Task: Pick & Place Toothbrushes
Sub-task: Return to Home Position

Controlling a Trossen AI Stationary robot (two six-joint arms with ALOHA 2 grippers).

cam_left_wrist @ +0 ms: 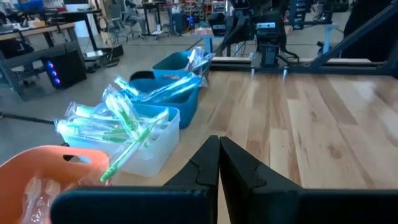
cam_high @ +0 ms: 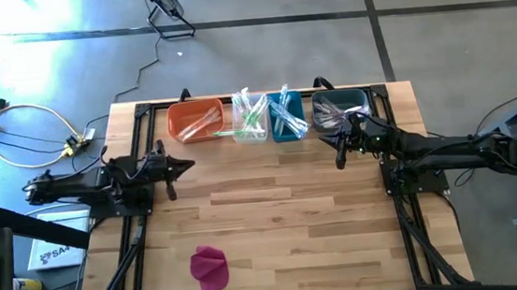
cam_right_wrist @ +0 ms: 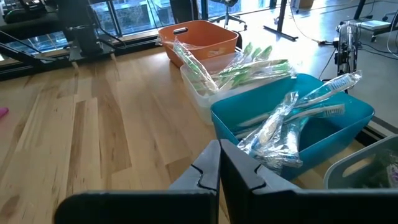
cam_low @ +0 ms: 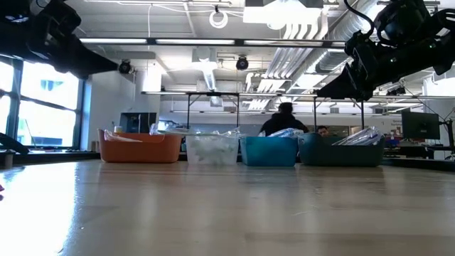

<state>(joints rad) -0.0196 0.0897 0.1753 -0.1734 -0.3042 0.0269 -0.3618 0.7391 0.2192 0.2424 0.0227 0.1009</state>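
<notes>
Wrapped toothbrushes lie in four bins along the table's far edge: an orange bin (cam_high: 195, 119), a clear bin (cam_high: 250, 118) with green ones (cam_left_wrist: 127, 134), a blue bin (cam_high: 286, 116) with blue ones (cam_right_wrist: 292, 121), and a dark teal bin (cam_high: 340, 110). One green toothbrush (cam_left_wrist: 124, 158) pokes out over the clear bin's rim. My left gripper (cam_high: 188, 165) is shut and holds nothing; it hovers near the table's left side, nearer than the orange bin. My right gripper (cam_high: 341, 161) is also shut and holds nothing, just nearer than the teal bin.
A magenta cloth lump (cam_high: 210, 267) lies near the table's front edge, left of centre. The wooden tabletop (cam_high: 284, 218) between the arms holds nothing else. A person (cam_low: 284, 121) shows in the room behind the bins.
</notes>
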